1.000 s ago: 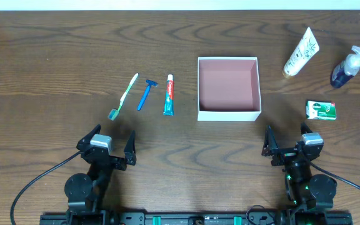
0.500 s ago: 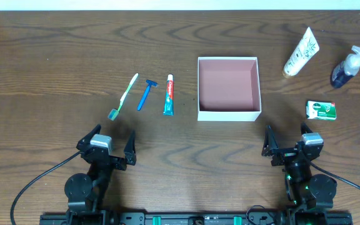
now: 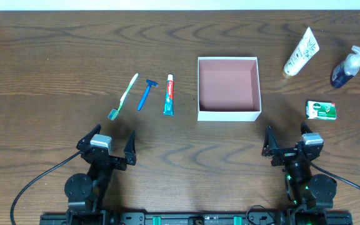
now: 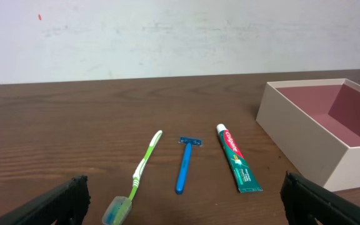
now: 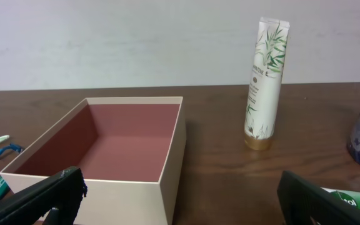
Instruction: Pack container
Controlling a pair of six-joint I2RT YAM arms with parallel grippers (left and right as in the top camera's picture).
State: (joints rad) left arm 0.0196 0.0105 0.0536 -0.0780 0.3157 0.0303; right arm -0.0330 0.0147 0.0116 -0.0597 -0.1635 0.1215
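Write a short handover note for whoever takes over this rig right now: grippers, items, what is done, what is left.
Grippers: left gripper open, empty; right gripper open, empty; both near the table edge.
Things: container mid-table, nothing inside. On the left arm's side: toothbrush, razor, toothpaste. On the right arm's side: white tube, blue pump bottle, soap packet.
Done: nothing packed.
Left: presumably every item.

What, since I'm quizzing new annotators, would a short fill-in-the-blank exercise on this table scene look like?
1. The square white cardboard box with a dusty-pink inside holds ____.
2. Between the green-and-white toothbrush and the red, white and green toothpaste tube lies a blue plastic ____.
3. The tall white bamboo-print tube stands ____ on its gold cap.
Missing words: nothing; razor; upright.
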